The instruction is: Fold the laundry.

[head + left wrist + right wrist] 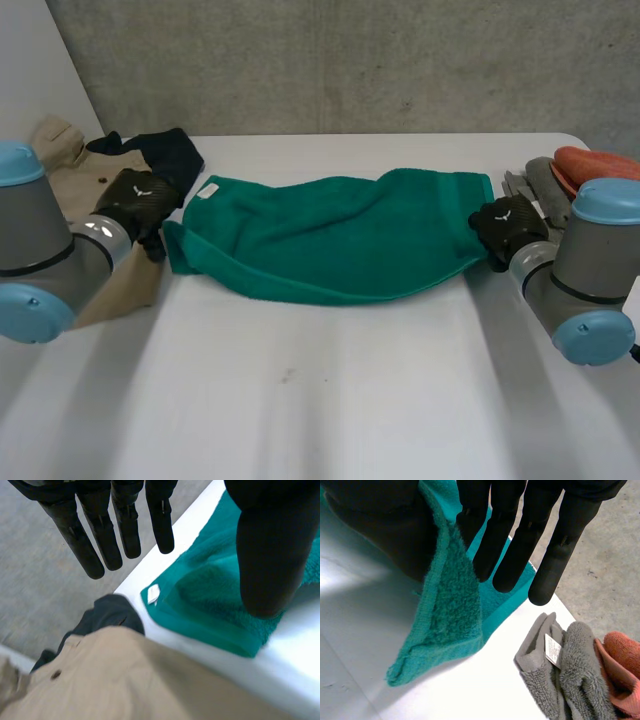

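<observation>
A small white tag (153, 594) is sewn to the green towel (330, 235) at its far left corner; no writing can be read on it. A white label (552, 649) is seen on the grey towel (570, 680), its print too faint to read.

The green towel is laid loosely bunched near the table's (320, 400) far edge, its long axis running along that edge from left to right.

The left hand (140, 203) is held just beside the towel's left end, fingers (125, 530) straight and released. The towel's right end is pinched between the right hand's (508, 226) thumb and straight fingers (512, 555) and raised off the table.

A beige garment (70, 170) and a dark garment (170, 150) are heaped at the far left corner. The grey towel and an orange towel (595, 162) are piled at the far right corner.
</observation>
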Robot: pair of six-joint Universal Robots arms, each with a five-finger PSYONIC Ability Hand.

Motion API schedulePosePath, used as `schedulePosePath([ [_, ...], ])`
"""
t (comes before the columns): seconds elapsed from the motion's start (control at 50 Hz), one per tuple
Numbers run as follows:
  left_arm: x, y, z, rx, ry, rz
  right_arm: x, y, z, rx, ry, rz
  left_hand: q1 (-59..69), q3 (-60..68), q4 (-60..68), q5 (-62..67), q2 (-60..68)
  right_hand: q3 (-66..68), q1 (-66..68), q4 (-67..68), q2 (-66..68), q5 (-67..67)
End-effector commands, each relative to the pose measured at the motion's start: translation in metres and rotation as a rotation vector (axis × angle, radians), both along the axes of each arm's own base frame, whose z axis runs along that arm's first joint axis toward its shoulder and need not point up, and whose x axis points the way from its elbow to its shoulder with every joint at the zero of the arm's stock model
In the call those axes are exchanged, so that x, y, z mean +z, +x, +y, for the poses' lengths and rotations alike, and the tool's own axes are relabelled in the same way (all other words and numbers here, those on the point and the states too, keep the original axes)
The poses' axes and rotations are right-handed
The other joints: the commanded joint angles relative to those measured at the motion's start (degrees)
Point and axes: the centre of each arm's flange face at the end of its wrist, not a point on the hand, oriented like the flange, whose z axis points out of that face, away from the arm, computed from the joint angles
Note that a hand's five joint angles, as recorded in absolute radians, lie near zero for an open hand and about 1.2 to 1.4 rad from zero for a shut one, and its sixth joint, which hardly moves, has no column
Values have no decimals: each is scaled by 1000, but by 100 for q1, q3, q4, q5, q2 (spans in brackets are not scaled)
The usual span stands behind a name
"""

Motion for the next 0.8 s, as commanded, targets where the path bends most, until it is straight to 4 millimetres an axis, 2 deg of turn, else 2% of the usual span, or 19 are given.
schedulePosePath([
  [0.02,-6,-5,-17,-124,-40,-39,-1,1,1,3,5,2,126,138,267,305,196,1156,1408,1111,1207,1127],
  [0.12,-19,-7,-28,-117,-2,-56,0,-1,0,-5,3,2,579,590,720,758,648,1156,1408,1111,1207,1127],
  [0.26,-40,-12,-31,-119,100,-92,6,-4,-3,-14,-9,-1,1320,1332,1461,1499,1389,1156,1408,1111,1207,1127],
  [0.32,-45,-12,-31,-103,130,-112,13,-7,-4,-21,-21,-2,2694,2705,2835,2873,2763,1156,1408,1111,1207,1127],
  [0.34,-44,-12,-32,-98,128,-116,16,-8,-3,-23,-24,-3,3583,3594,3724,3762,3652,1156,1408,1111,1207,1127],
  [0.36,-41,-13,-33,-82,114,-125,20,-9,-3,-24,-27,-4,5238,5250,5379,5417,5308,1156,1408,1111,1207,1127],
  [0.4,-36,-12,-32,-59,105,-133,25,-11,-1,-24,-27,-3,5255,5267,5396,5434,5324,1156,1408,1111,1207,1127],
  [0.48,-23,-12,-11,-10,127,-169,40,-18,9,-24,-9,29,5255,5267,5396,5434,5324,1156,1408,1111,1207,1127],
  [0.5,-17,-12,4,-8,147,-180,46,-23,15,-16,7,66,5255,5267,5396,5434,5324,1156,1408,1111,1207,1127],
  [0.56,-3,-12,31,-37,158,-205,51,-32,32,24,71,169,5255,5267,5396,5434,5324,1156,1408,1111,1207,1127],
  [0.58,5,-12,53,-69,177,-240,48,-40,50,73,158,274,5255,5267,5396,5434,5324,1156,1408,1111,1207,1127],
  [0.62,5,-8,79,-106,234,-306,42,-50,70,133,276,387,5255,5267,5396,5434,5324,1156,1408,1111,1207,1127],
  [0.64,4,-6,92,-133,273,-344,42,-56,80,166,330,442,5255,5267,5396,5434,5324,1156,1408,1111,1207,1127],
  [0.66,-1,0,115,-186,353,-428,42,-65,97,231,424,524,5255,5267,5396,5434,5324,1156,1408,1111,1207,1127],
  [0.68,-4,3,125,-217,390,-468,44,-68,104,265,457,559,5255,5267,5396,5434,5324,1156,1408,1111,1207,1127],
  [0.74,-8,12,148,-325,483,-578,47,-68,105,297,438,566,5255,5267,5396,5434,5324,1156,1408,1111,1207,1127],
  [0.8,-8,12,147,-338,476,-588,49,-65,99,268,411,524,5255,5267,5396,5434,5324,1156,1408,1111,1207,1127],
])
